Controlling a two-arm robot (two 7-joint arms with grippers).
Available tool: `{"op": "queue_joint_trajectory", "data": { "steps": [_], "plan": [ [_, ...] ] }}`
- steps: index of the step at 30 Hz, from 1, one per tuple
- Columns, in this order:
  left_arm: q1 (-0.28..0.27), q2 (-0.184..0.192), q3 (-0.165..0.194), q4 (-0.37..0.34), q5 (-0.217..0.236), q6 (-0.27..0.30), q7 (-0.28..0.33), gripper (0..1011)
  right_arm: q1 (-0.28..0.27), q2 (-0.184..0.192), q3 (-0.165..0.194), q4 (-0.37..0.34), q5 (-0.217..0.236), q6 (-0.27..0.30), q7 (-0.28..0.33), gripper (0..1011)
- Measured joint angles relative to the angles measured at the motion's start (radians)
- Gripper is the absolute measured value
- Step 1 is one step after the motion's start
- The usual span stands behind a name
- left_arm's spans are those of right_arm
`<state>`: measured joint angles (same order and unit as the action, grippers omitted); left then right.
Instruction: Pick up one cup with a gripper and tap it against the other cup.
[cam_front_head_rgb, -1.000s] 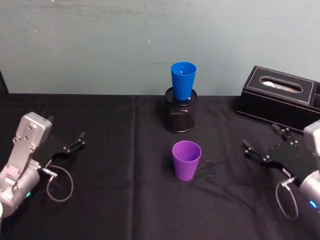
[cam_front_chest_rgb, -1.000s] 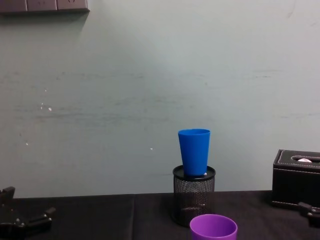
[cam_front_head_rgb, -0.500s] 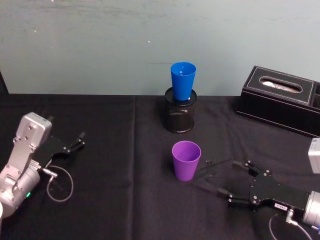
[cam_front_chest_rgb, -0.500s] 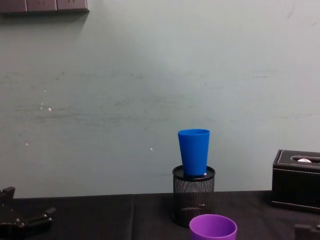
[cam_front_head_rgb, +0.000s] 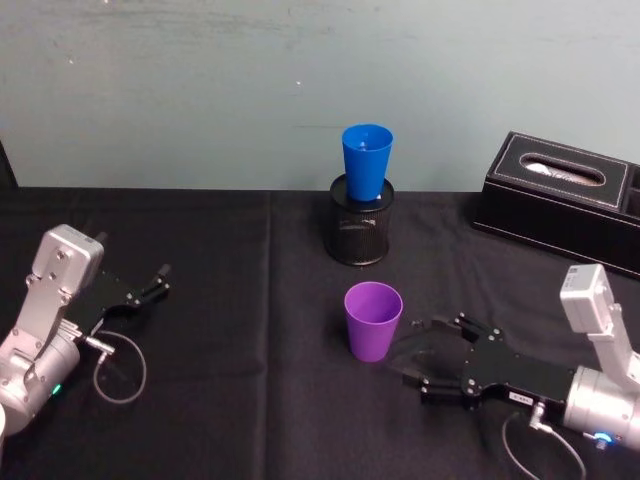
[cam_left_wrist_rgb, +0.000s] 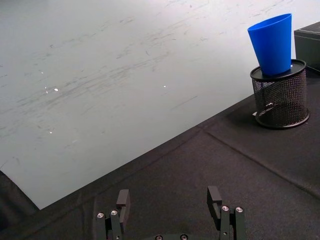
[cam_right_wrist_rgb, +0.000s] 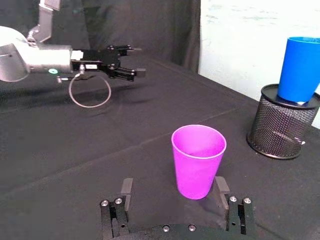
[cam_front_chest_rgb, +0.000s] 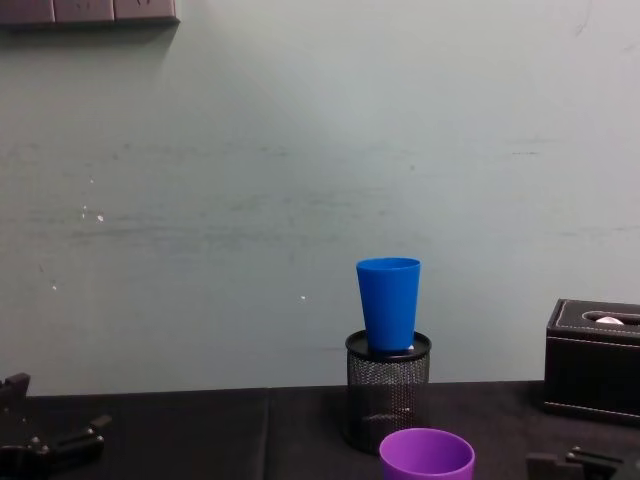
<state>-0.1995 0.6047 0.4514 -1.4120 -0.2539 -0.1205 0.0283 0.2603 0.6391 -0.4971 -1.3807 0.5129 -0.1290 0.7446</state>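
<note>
Purple cup is standing unlifted at frame centre, the right gripper sitting just beside it, lower right, fingers spread and empty. Grasping, lifting and tapping the blue cup, upper centre, are remaining; the left gripper is idling at left, fingers apart.

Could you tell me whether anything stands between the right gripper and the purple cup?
Nothing visible does. The open right gripper sits just right of the purple cup, pointing at it, with only cloth between. The blue cup stands farther back on the mesh holder. The left gripper rests far left.
</note>
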Motion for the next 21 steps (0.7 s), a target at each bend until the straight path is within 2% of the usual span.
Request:
{"op": "queue_joint_trajectory", "data": {
  "steps": [10, 21],
  "plan": [
    [0.0, 0.0, 0.0, 0.0, 0.0, 0.0, 0.0, 1012, 0.059, -0.072, -0.017, 0.082, -0.045, 0.003, -0.016, 1003],
    [0.0, 0.0, 0.0, 0.0, 0.0, 0.0, 0.0, 1011, 0.1, -0.125, -0.032, 0.147, -0.078, -0.001, -0.02, 1003]
  ]
}}
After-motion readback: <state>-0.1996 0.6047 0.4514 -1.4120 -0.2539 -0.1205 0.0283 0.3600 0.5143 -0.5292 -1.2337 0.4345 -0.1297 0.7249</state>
